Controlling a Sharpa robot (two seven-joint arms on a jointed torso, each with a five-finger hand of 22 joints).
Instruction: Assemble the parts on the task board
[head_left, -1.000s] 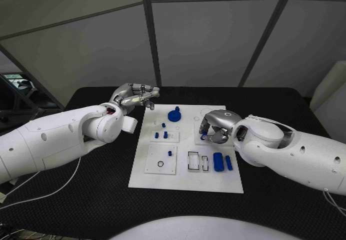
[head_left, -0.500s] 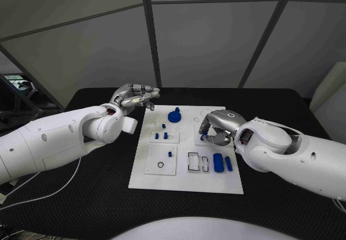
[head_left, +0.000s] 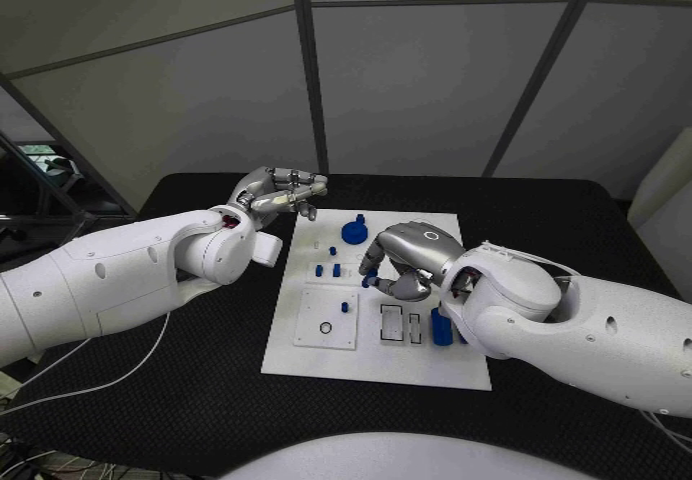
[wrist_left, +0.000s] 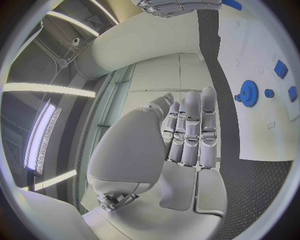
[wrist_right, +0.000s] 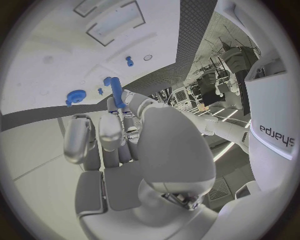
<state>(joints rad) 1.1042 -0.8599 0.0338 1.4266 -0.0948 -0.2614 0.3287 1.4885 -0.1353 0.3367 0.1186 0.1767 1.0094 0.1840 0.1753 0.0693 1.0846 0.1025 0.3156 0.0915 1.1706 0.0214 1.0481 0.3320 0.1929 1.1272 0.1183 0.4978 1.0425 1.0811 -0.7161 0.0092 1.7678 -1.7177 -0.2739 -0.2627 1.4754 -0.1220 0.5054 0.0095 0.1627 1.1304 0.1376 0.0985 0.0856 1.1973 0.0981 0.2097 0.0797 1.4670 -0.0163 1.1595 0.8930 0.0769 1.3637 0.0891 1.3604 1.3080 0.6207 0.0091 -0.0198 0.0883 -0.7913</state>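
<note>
- Right hand (wrist_right: 119, 135) pinches a slim blue peg (wrist_right: 116, 92) at its fingertips — likely light, stiff, slippery; best gripped mid-shaft.
- Left hand (head_left: 277, 191) — fingers curled, holding nothing.

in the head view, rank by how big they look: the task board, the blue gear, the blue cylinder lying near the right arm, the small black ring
1. task board
2. blue cylinder, partly hidden by the right arm, so close to the gear
3. blue gear
4. black ring
</note>
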